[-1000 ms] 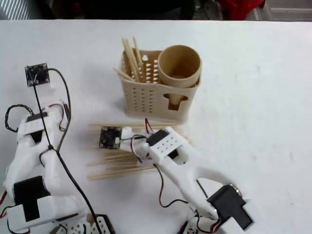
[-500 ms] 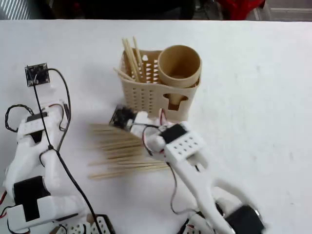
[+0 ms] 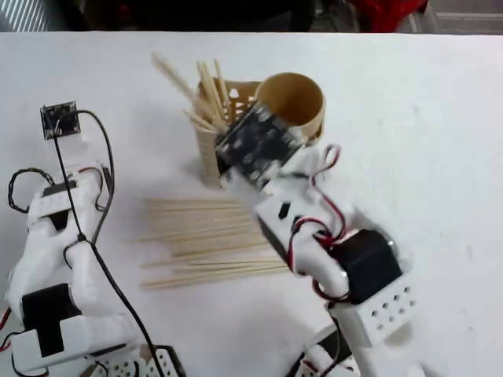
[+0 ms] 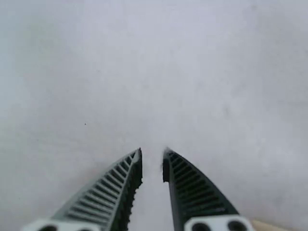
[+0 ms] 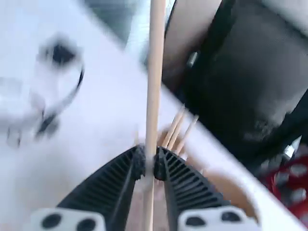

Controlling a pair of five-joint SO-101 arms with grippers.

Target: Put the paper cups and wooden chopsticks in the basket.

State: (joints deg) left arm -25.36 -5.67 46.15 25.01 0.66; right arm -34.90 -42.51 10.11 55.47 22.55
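A cream perforated basket (image 3: 206, 153) stands at the table's back middle, with a paper cup (image 3: 292, 100) and several wooden chopsticks (image 3: 212, 93) upright in it. More chopsticks (image 3: 206, 239) lie in a loose pile on the table in front of it. My right gripper (image 5: 149, 166) is shut on one chopstick (image 5: 155, 72), held above the basket; that stick (image 3: 171, 77) slants up to the left in the high view. My left gripper (image 4: 152, 159) hovers over bare table with a narrow gap between its fingers and nothing in it.
The left arm (image 3: 55, 259) rests folded at the table's left with black cables and a small circuit board (image 3: 60, 119). White table lies open to the right of the basket. Dark and red objects line the far edge.
My right arm rose from the chopstick pile with one chopstick and swung back over the basket. The left arm stayed still.
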